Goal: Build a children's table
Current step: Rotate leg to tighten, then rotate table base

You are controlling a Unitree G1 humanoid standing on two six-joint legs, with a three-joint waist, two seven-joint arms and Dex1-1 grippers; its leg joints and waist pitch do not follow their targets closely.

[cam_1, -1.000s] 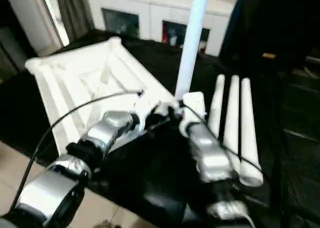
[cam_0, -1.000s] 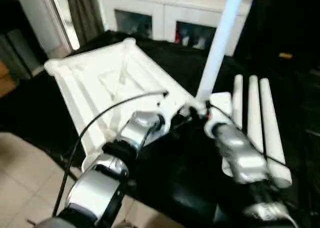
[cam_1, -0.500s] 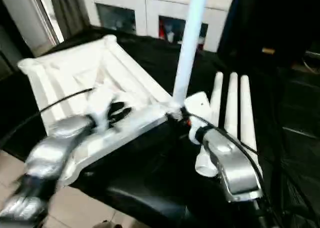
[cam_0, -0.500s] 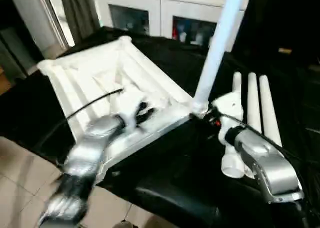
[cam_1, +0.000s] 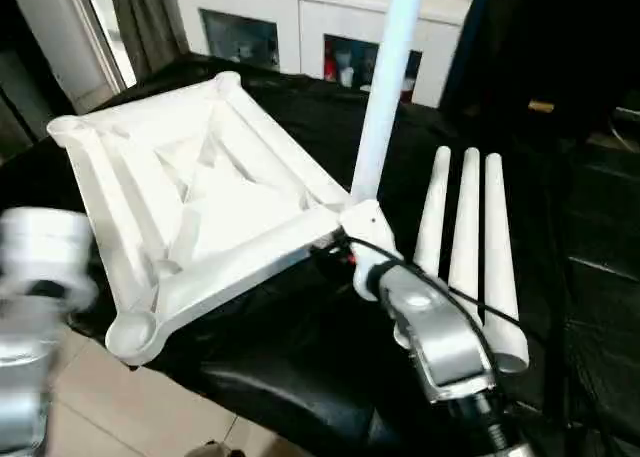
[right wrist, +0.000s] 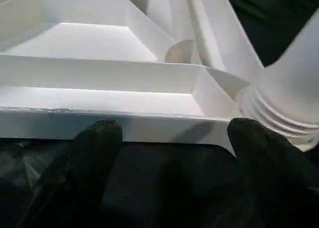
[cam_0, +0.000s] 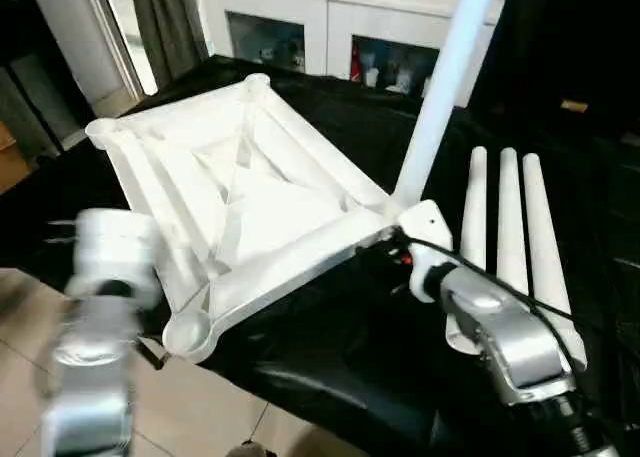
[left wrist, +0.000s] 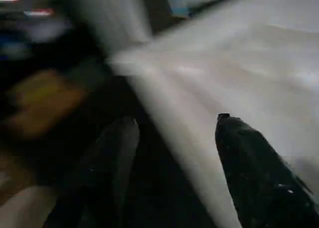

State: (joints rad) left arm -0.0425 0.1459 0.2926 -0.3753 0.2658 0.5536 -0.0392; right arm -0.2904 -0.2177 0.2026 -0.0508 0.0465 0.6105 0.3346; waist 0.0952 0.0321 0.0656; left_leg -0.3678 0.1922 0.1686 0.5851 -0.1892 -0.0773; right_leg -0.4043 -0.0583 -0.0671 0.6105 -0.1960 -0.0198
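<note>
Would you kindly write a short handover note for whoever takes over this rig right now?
Left gripper: open, empty, beside the tabletop's edge.
Right gripper: open, empty, at the corner with the fitted leg.
Tabletop lies underside up on the black cloth.
Done: one leg stands upright in its corner socket.
Left: three legs, lying side by side to the right, and three empty sockets.

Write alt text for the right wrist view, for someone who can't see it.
The right gripper, its two black fingers spread open and holding nothing, faces the near edge of the upside-down white tabletop lying on black cloth. Beside it, a white leg stands in the tabletop's corner socket, its ribbed base visible.
</note>
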